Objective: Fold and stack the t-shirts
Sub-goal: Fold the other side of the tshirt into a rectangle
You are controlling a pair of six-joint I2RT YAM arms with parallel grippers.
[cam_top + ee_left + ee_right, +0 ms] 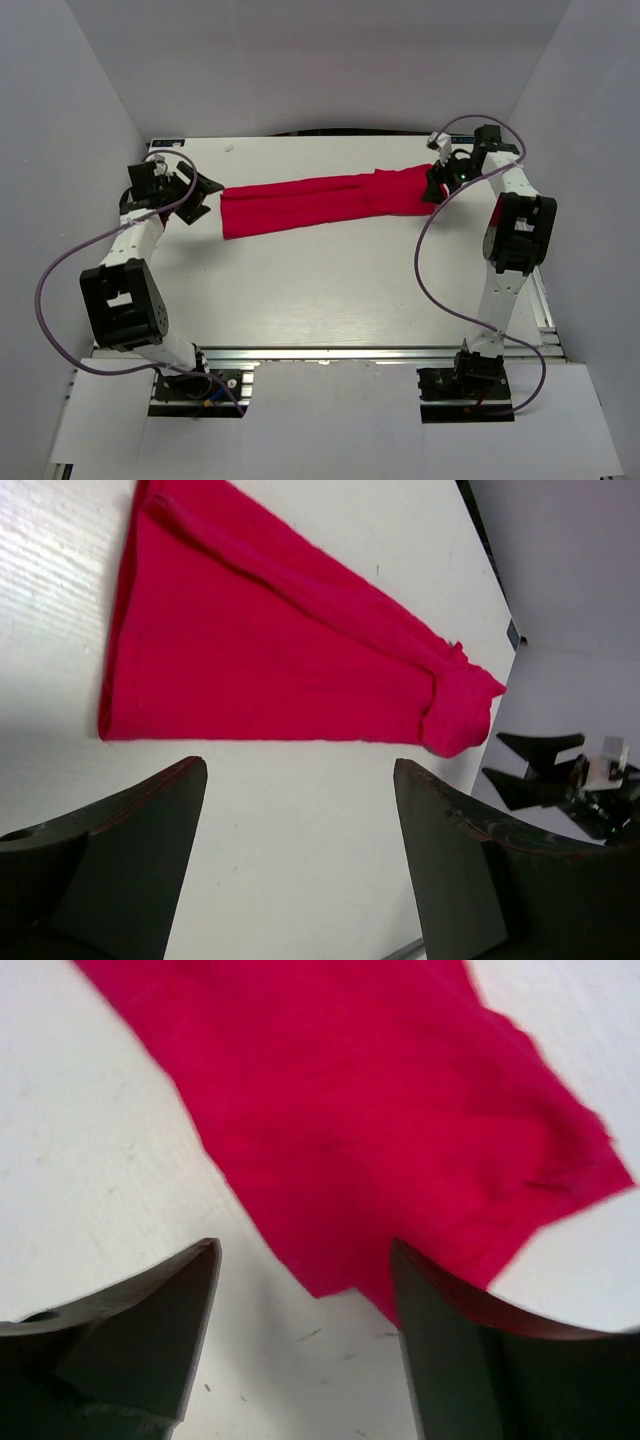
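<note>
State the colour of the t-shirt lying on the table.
The t-shirt is plain bright red, with no pattern; the left wrist view shows it best.

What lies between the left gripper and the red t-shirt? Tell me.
Only bare white table, seen in the left wrist view, separates the left gripper from the red t-shirt.

The top camera looks down from above and behind the arm bases (190, 385) over the white table (300, 300). Each wrist camera sits low and close, facing forward between its dark fingers (130, 860) at one end of the bright red cloth t-shirt (300, 203), shared by all views.
</note>
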